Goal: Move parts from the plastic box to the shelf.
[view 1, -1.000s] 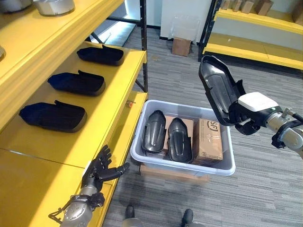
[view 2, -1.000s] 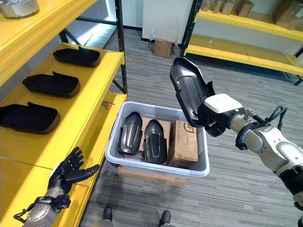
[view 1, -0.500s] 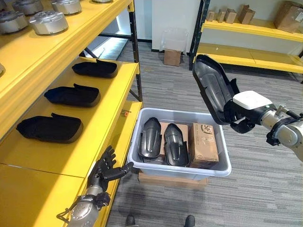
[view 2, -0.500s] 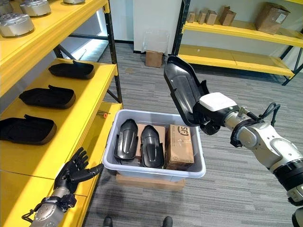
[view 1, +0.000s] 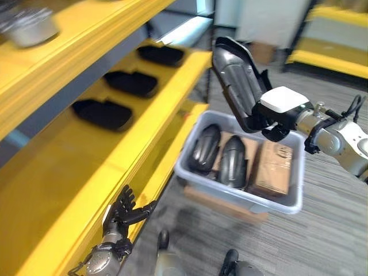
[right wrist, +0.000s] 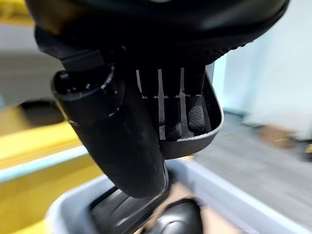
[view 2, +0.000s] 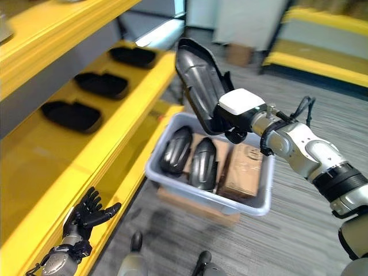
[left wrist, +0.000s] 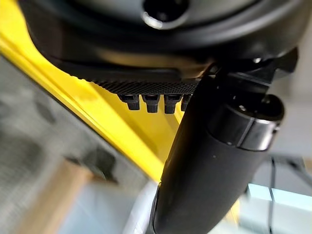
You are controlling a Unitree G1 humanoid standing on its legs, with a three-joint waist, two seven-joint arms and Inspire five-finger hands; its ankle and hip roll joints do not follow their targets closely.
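My right hand (view 1: 275, 118) is shut on a long black shell part (view 1: 237, 80), holding it upright above the grey plastic box (view 1: 276, 202). In the right wrist view its fingers (right wrist: 171, 114) curl over the part's rim (right wrist: 210, 131). Two more black parts (view 1: 205, 148) and a brown carton (view 1: 274, 169) lie inside the box. Three black parts (view 1: 103, 112) rest in a row on the yellow shelf (view 1: 69, 167). My left hand (view 1: 122, 214) hangs open by the shelf's front edge, low down, holding nothing.
An upper yellow shelf (view 1: 75, 40) with a metal part (view 1: 26, 26) overhangs the row. The box sits on a flat carton (view 1: 224, 204) on the grey floor. Another yellow rack (view 1: 333, 57) stands at the far right.
The camera has swung, shifting the whole scene. My right hand has carried the black part leftward, nearer the shelf. The left hand stays open by the shelf edge.
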